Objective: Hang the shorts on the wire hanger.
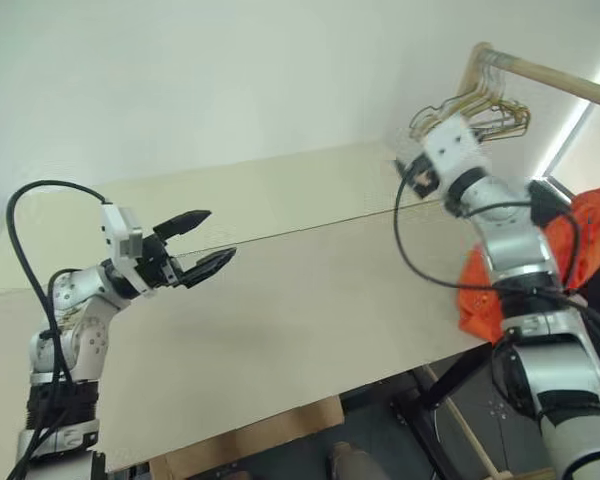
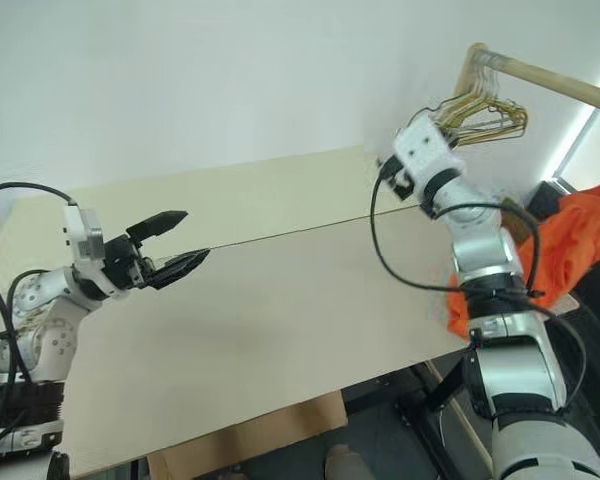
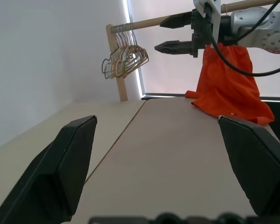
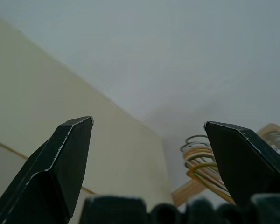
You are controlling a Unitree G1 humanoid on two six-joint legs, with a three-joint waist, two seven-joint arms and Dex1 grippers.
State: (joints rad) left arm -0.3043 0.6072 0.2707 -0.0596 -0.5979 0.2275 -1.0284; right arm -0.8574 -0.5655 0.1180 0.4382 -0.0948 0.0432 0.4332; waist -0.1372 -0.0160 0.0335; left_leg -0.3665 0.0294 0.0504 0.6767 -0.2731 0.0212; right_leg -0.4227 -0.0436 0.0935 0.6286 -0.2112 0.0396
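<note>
The bright orange shorts [image 1: 592,235] are bunched at the table's right edge, partly hidden behind my right arm; their hem rests on the tabletop [image 3: 226,100]. My right gripper [image 3: 170,33] is open and empty. It is held in the air beyond the shorts and points toward the bunch of hangers [image 4: 203,163]. My left gripper [image 1: 198,243] hovers open and empty over the left part of the table, far from the shorts. I cannot make out the single wire hanger; it is out of view.
A bunch of gold and green wire hangers [image 1: 480,108] hangs on a wooden rod [image 1: 565,82] at the far right. The long beige table [image 1: 280,300] has a seam across it. A cardboard box [image 1: 250,440] sits under its front edge.
</note>
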